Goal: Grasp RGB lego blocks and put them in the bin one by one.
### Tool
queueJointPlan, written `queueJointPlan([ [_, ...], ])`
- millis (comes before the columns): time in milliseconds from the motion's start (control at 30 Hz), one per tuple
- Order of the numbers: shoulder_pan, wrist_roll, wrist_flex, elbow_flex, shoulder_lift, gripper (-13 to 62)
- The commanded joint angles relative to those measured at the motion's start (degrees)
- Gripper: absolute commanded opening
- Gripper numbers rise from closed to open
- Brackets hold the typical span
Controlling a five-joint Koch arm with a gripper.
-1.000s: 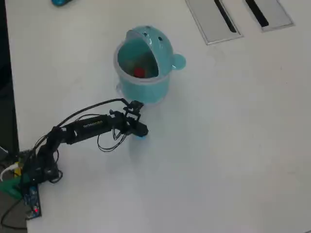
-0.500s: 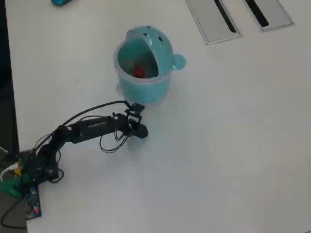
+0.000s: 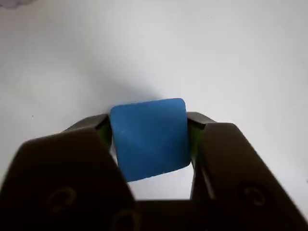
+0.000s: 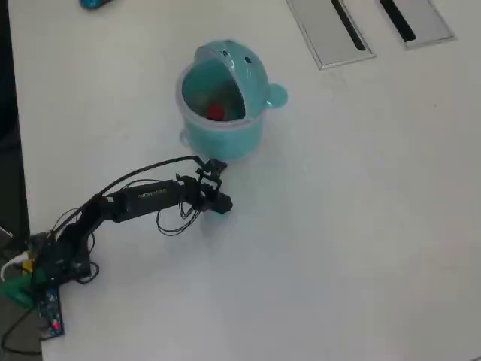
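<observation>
In the wrist view the blue lego block (image 3: 150,138) sits between my two dark jaws, which press on its left and right sides; my gripper (image 3: 149,126) is shut on it above the white table. In the overhead view my gripper (image 4: 222,203) is just below the teal bin (image 4: 225,135), and the blue block is mostly hidden by it there. A red block (image 4: 216,113) lies inside the bin. The yellowish-green block is not seen.
Two grey slotted panels (image 4: 328,30) lie in the table at the top right. The arm's base and wires (image 4: 45,263) are at the left edge. A small teal object (image 4: 94,3) sits at the top left edge.
</observation>
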Motion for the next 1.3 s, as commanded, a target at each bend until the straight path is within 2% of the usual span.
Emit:
queueJointPlan([
  [0,0.00,0.44,-1.32,-4.92,4.83,12.4],
  [533,-4.57,6.50,6.50,-18.11,17.58,12.5],
  [733,-6.68,6.86,11.16,-27.51,17.49,12.5],
  [867,-10.99,9.14,18.28,-41.57,16.08,12.5],
  [1133,-15.91,10.55,20.83,-51.68,13.71,12.5],
  [1267,-20.57,12.66,20.39,-60.03,8.26,12.4],
])
